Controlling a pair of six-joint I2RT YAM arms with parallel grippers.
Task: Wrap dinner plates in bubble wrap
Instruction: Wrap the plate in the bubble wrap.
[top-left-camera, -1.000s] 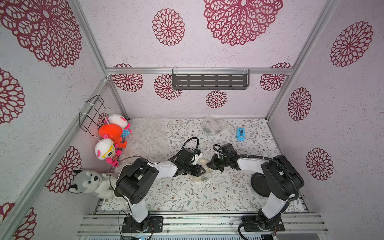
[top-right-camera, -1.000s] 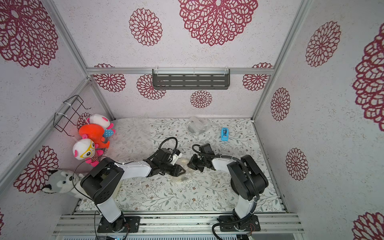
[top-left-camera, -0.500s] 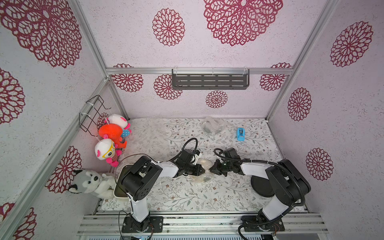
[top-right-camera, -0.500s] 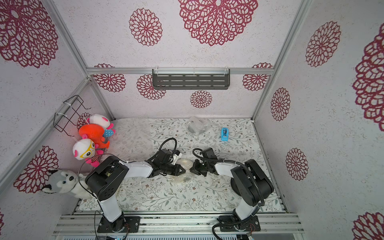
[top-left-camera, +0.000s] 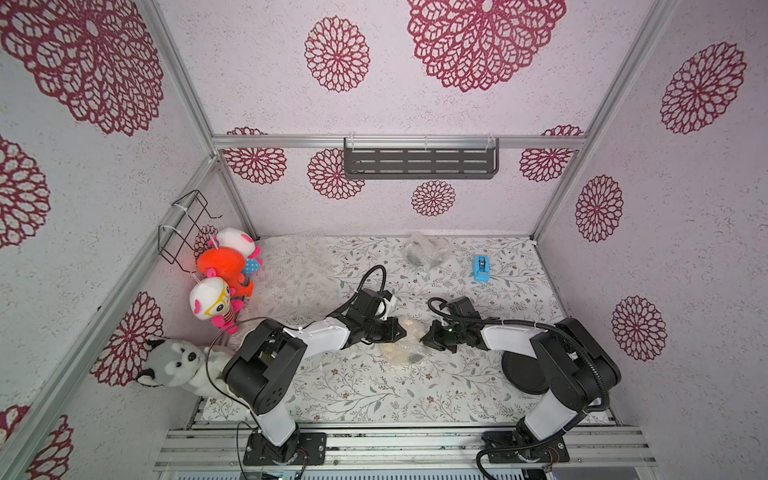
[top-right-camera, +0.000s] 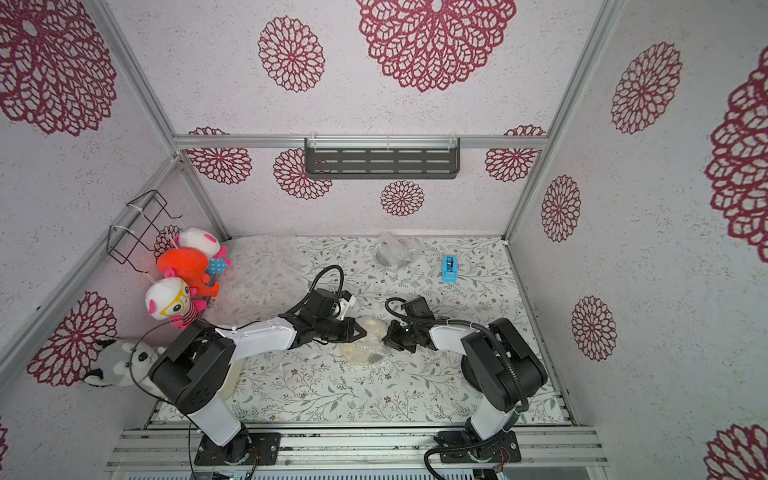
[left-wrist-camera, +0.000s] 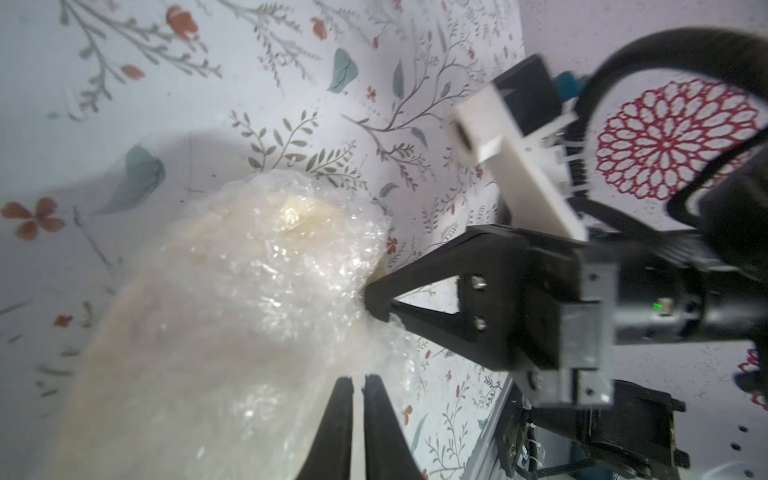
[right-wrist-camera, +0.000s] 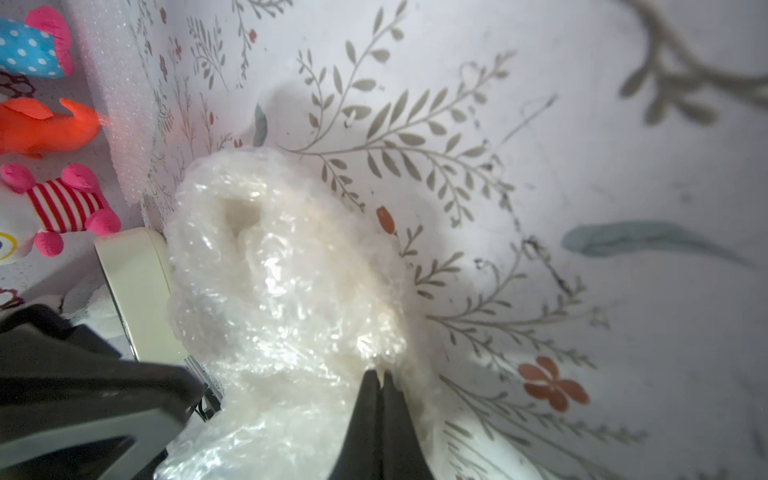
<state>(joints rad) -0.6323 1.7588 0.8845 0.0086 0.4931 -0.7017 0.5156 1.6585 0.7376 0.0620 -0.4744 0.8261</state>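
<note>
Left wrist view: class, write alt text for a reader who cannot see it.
A cream plate bundled in crinkled bubble wrap lies on a floral tablecloth. The right gripper, shut, pinches the wrap's edge; the left gripper, nearly shut, reaches over the bundle beside it.

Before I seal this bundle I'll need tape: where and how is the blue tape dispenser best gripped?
Probably across its two long sides, mid-body, coming down from above: the blue tape dispenser stands alone, narrow across and longer front to back, with nothing touching it.
</note>
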